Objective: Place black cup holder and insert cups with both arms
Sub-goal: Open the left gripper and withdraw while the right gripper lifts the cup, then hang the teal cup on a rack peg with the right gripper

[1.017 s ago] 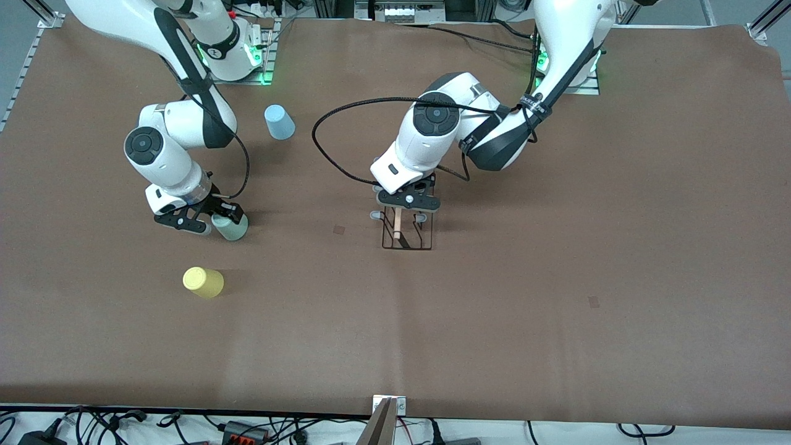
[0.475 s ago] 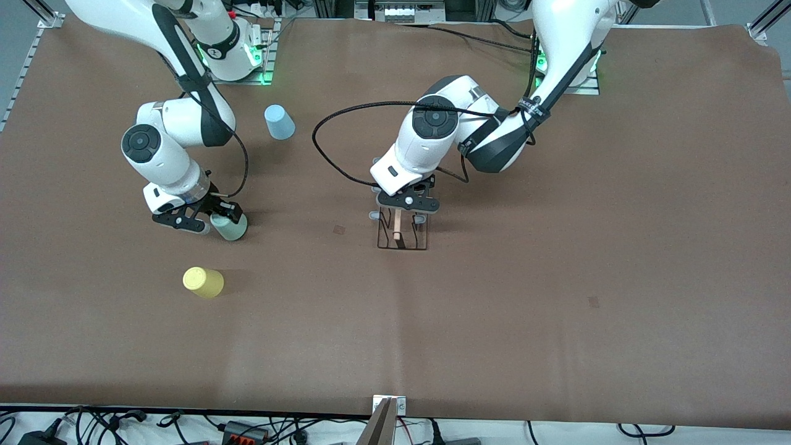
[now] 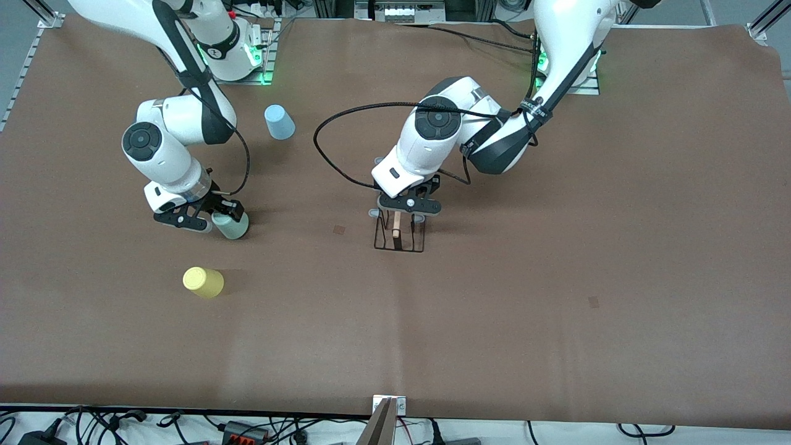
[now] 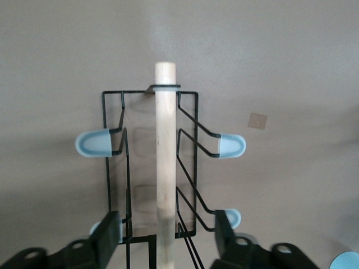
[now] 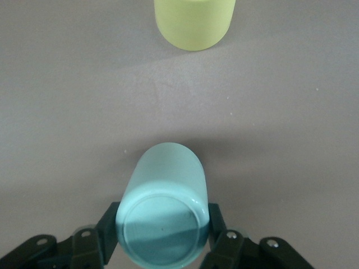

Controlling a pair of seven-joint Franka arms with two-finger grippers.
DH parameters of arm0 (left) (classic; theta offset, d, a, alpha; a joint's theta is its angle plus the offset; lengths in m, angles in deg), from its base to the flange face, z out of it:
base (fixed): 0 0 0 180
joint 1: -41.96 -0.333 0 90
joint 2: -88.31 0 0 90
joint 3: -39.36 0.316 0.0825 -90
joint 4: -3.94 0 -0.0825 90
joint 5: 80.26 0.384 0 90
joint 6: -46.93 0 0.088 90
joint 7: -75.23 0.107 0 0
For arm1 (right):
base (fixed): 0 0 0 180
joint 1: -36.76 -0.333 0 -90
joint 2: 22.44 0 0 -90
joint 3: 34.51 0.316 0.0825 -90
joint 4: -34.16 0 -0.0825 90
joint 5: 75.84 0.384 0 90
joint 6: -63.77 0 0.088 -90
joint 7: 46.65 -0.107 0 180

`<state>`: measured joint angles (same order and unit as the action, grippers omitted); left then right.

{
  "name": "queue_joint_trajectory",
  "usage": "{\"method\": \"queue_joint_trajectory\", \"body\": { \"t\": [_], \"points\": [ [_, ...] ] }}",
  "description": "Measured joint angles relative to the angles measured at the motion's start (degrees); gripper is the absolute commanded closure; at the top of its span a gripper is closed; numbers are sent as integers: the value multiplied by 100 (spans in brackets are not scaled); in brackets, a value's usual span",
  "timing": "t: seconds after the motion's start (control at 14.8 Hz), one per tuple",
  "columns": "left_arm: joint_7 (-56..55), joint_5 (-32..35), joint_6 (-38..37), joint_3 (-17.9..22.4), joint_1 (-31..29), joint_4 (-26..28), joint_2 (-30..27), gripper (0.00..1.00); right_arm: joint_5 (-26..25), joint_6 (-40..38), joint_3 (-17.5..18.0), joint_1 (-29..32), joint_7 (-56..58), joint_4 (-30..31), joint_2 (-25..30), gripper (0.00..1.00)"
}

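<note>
The black cup holder stands on the brown table mat near the middle, with its wooden rod on top. My left gripper is right over it, open, its fingers wide on either side of the rod without touching it. My right gripper is shut on the mint green cup, which is bottom up at the mat; its fingers press both sides of the cup. The yellow cup stands nearer to the front camera, also in the right wrist view. The light blue cup stands farther away.
A black cable loops from the left arm over the mat between the blue cup and the holder. Small dark patches mark the mat. Cables and plugs lie along the table's front edge.
The holder's base has shifted slightly toward the right arm's end under my left gripper. My right gripper and the mint cup have barely moved.
</note>
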<state>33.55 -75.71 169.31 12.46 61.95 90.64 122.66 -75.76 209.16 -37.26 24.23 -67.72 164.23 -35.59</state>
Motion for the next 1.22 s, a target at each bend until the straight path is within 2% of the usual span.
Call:
{"method": "queue_joint_trajectory", "body": {
  "t": [0.27,0.54,0.68,0.95,1.08,1.22],
  "points": [
    [85,254,-716,12,-405,-177,-360,0,2,-1142,34,-12,-3,-247,733,74],
    [1032,491,-1717,28,-1067,-204,-917,0,7,-1456,223,-16,-316,-249,1130,74],
    [1786,508,-2126,44,-1582,-208,-1106,0,15,-1449,599,-18,-916,-276,1207,76],
    [3371,511,-2717,61,-2628,-259,-1419,0,19,-1585,1837,-191,-3183,-684,1296,76],
    [3877,511,-3155,64,-3040,-541,-1494,0,19,-1651,2165,-482,-4214,-964,1270,76],
    [4106,483,-3601,64,-3346,-918,-1523,0,19,-1660,2291,-799,-5030,-1247,1143,76]
  ]
}}
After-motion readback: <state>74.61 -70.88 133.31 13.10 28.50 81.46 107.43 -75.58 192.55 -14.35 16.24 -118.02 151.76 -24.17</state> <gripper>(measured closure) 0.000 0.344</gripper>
